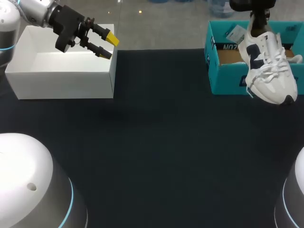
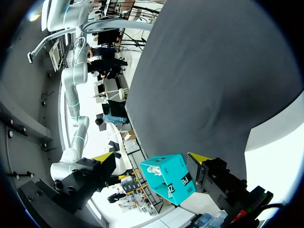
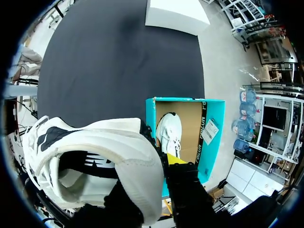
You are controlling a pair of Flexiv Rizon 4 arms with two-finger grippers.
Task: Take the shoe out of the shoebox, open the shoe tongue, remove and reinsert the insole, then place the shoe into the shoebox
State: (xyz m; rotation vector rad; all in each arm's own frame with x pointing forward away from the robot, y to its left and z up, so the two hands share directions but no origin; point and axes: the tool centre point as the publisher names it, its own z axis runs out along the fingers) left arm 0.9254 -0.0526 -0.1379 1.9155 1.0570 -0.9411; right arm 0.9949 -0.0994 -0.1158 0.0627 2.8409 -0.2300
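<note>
My right claw (image 1: 259,21) grips the shoe (image 1: 268,66) by its heel above the shoebox (image 1: 227,78); left claw (image 1: 108,46) gapes wide over the white box (image 1: 61,78).

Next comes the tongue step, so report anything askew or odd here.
Nothing is spilled or damaged. The shoe hangs tilted, toe down, from the right gripper over the shoebox front wall, its laces dangling loose. A second shoe lies inside the shoebox.
</note>
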